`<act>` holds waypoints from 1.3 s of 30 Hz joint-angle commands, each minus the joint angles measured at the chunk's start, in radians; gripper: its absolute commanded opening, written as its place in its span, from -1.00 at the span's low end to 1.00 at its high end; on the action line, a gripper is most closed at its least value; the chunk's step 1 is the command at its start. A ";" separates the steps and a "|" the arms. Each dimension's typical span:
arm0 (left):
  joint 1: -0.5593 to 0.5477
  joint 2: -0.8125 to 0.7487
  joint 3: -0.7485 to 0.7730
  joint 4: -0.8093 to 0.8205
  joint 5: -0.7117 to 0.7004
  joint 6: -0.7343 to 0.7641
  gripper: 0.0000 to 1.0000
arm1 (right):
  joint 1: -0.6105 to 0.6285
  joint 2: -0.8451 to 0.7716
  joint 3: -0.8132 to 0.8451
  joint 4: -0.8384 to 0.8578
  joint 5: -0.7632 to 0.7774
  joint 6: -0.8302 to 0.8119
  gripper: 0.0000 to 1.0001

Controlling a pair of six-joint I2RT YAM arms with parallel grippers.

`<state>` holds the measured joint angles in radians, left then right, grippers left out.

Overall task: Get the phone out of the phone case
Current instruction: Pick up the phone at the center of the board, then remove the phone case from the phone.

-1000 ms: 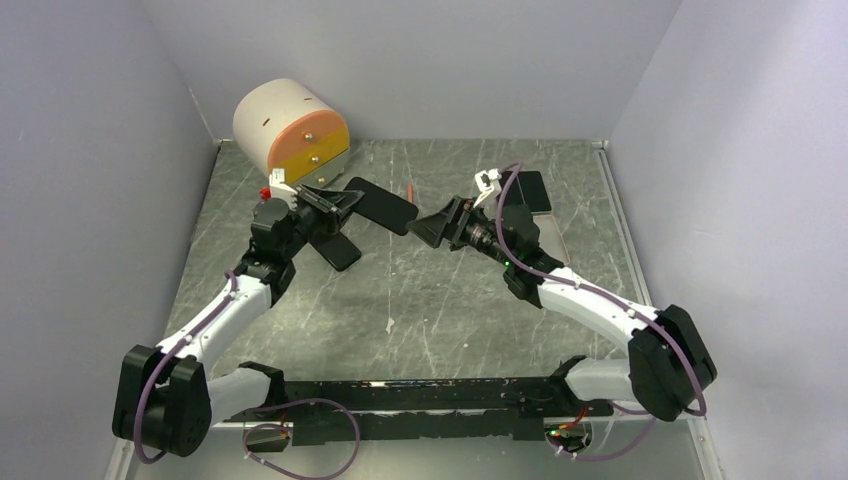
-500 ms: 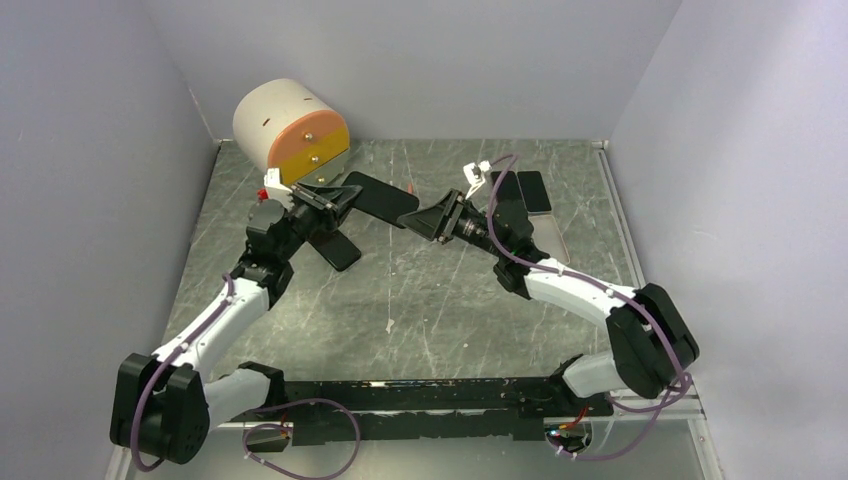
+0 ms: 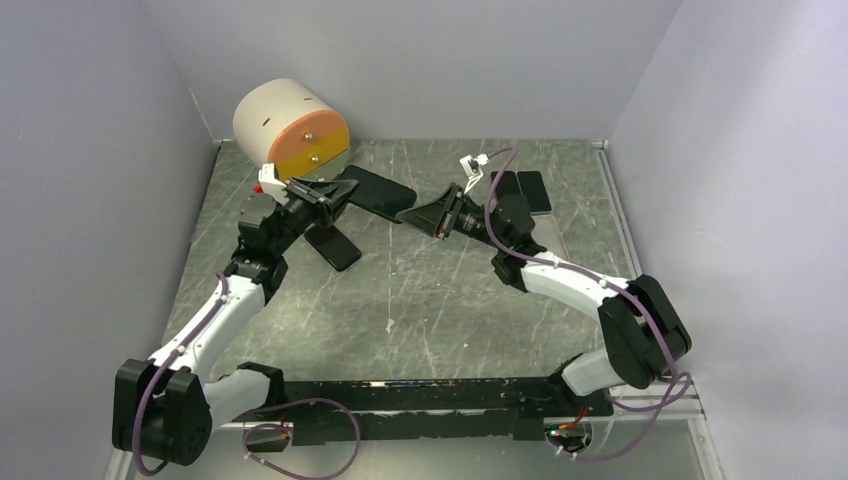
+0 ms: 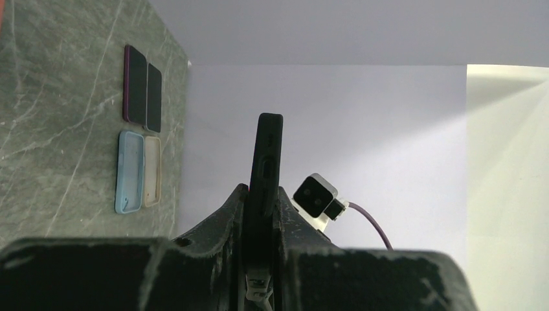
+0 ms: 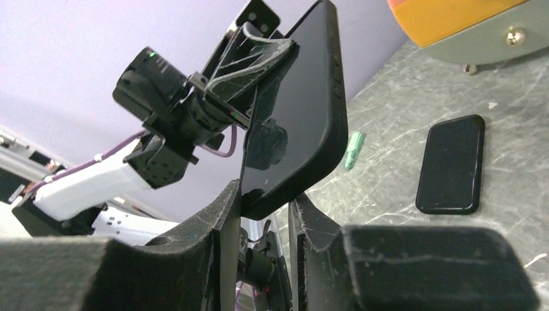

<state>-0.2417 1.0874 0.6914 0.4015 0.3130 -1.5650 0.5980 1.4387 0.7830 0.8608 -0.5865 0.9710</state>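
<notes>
A black phone in a black phone case hangs in the air over the back of the table. My left gripper is shut on its left end; in the left wrist view the phone stands edge-on between the two fingers. My right gripper has closed in round the opposite end. In the right wrist view a lower corner of the phone sits tilted between that gripper's fingers, touching both, with a gap still open below it.
A second black phone lies flat below the left gripper. A cream and orange drum stands at the back left. Two dark phones, a blue case and a pale case lie at the back right. A small green piece lies on the table.
My right gripper has moved left to the phone's free end and narrowed its jaws round that corner. The left gripper has carried the phone slightly up and back.
</notes>
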 commanded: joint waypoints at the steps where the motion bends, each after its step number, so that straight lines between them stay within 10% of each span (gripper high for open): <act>1: 0.017 0.005 0.079 -0.042 0.125 -0.053 -0.95 | 0.017 -0.007 0.065 0.161 -0.193 -0.207 -1.00; 26: 0.081 0.003 0.145 -0.047 0.332 0.016 -0.95 | 0.013 -0.053 0.180 -0.287 -0.227 -0.916 -0.99; 39: 0.163 0.065 0.333 -0.262 0.637 0.582 -0.95 | -0.029 -0.159 0.207 -0.693 -0.404 -1.026 0.21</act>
<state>-0.0807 1.1519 0.9150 0.2108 0.7998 -1.2533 0.5655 1.3109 0.9215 0.3058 -0.9062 0.0154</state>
